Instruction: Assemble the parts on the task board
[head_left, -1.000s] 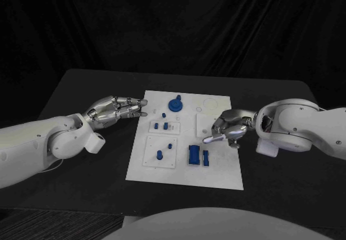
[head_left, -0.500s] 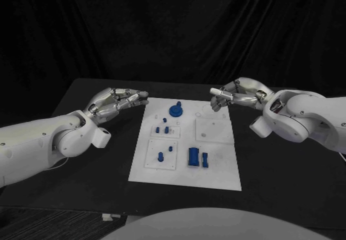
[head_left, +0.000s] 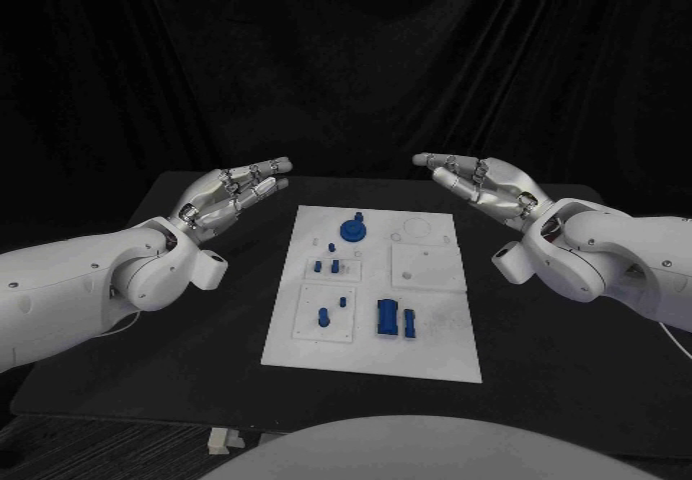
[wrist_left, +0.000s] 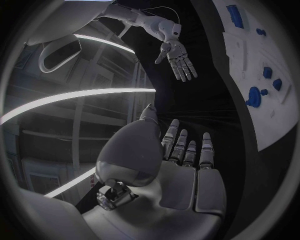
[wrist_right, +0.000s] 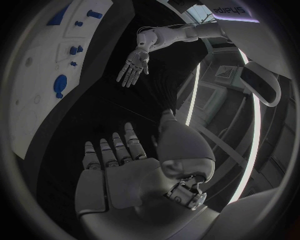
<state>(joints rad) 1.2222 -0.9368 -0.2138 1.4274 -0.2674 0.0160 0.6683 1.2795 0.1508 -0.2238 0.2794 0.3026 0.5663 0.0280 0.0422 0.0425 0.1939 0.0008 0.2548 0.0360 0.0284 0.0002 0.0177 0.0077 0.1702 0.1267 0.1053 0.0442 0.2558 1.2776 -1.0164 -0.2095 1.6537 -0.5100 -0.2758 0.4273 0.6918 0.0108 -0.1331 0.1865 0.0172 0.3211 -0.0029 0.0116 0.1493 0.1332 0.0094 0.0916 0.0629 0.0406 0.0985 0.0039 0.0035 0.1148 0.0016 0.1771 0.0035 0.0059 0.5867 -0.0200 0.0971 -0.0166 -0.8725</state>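
The white task board (head_left: 433, 340) lies in the middle of the black table. On it sit blue parts: a round knob (head_left: 353, 232) at the far end, small pegs (head_left: 330, 264), a peg piece (head_left: 323, 317) and a block pair (head_left: 394, 314) nearer me. My left hand (head_left: 228, 198) is raised left of the board's far end, fingers spread, holding nothing. My right hand (head_left: 479, 180) is raised right of the far end, fingers spread and empty. The left wrist view shows my left palm (wrist_left: 187, 165) and the far right hand (wrist_left: 178, 55); the right wrist view shows my right palm (wrist_right: 119, 165) and the left hand (wrist_right: 132, 65).
The black table (head_left: 562, 340) reaches well beyond the board on both sides. Black curtains hang behind the table's far edge. The board (wrist_left: 269, 75) also lies at the edge of the left wrist view, and the board (wrist_right: 44, 75) at the edge of the right wrist view.
Both hands have lifted up and back from the board and spread their fingers; the right hand rose from the board's right half. The parts on the board have not moved.
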